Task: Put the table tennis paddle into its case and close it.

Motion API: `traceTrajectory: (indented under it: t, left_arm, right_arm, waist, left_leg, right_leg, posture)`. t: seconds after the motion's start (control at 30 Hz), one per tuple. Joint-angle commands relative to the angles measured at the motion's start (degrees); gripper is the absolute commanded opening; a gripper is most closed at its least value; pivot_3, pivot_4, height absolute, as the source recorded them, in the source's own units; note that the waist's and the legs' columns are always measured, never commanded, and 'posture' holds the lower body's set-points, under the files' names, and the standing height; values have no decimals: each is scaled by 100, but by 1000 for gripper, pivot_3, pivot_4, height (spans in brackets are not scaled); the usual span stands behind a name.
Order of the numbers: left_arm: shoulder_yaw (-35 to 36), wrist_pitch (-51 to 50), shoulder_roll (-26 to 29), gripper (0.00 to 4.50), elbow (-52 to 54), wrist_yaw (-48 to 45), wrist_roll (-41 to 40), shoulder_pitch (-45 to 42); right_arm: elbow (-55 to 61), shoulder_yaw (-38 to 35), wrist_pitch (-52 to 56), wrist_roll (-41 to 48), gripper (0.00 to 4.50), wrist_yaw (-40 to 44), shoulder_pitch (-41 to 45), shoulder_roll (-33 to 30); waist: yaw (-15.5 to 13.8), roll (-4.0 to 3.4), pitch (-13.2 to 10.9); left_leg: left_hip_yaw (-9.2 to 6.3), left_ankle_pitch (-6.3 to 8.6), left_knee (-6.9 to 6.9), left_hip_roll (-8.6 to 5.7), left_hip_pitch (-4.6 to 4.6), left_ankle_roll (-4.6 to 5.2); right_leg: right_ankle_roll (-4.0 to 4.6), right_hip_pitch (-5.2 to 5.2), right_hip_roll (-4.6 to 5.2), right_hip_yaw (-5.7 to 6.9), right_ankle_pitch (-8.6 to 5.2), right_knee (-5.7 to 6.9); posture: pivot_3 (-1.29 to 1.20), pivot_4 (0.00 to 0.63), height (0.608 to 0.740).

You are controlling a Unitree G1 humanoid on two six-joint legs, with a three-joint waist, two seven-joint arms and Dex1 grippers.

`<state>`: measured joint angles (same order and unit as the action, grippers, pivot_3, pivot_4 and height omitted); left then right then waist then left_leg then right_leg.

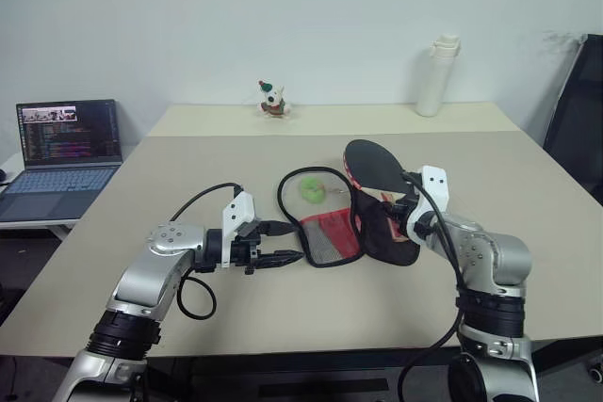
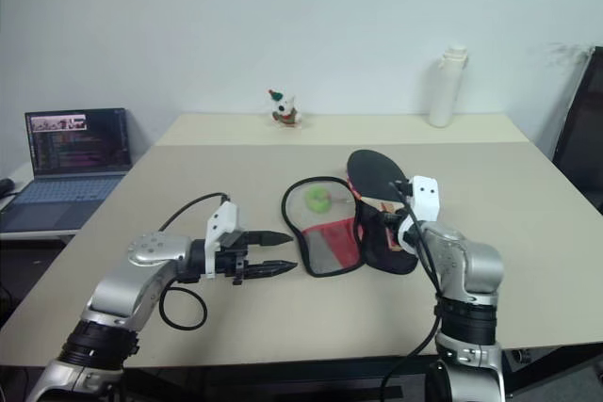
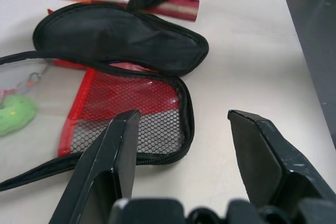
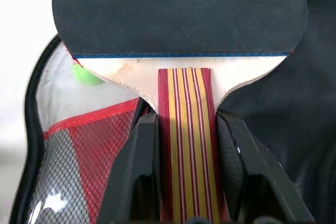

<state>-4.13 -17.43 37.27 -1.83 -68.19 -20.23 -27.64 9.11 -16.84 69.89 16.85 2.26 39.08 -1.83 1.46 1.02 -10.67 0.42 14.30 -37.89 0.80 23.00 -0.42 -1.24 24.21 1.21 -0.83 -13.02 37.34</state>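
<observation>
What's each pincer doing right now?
Left pincer: open, holding nothing, beside the case.
Right pincer: shut on the paddle handle.

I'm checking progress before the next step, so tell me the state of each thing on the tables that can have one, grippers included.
Paddle: held by its handle, above the case, not yet inside.
Case: unzipped, lying open on the table.
Green keychain charm: resting at the case's clear window.
Right gripper: shut on the paddle handle.
Left gripper: open, holding nothing, beside the case.
Laptop: open, screen lit.
Bottle: upright, cap on.
</observation>
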Motion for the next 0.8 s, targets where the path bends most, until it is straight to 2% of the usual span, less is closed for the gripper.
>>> traceTrajectory:
  t: [0.03,0.8]
  left_arm:
    - [62,22,12,2909,242,3,-77,-28]
    - [74,115,19,2909,277,56,-28,119]
  right_arm:
    - [68,-27,-392,-79,1089,-348,119,220]
    - [-693,26,-1096,-286,1089,-1099,-247,481]
  waist:
    - [17,0,0]
    - [38,0,0]
  left_leg:
    - [2,0,0,0,0,0]
    - [0,0,5,5,-2,0]
  right_leg:
    - [0,0,0,0,0,0]
    - [-24,1,-5,-2,-15,-1]
  posture:
    - [0,150,740]
    - [0,150,740]
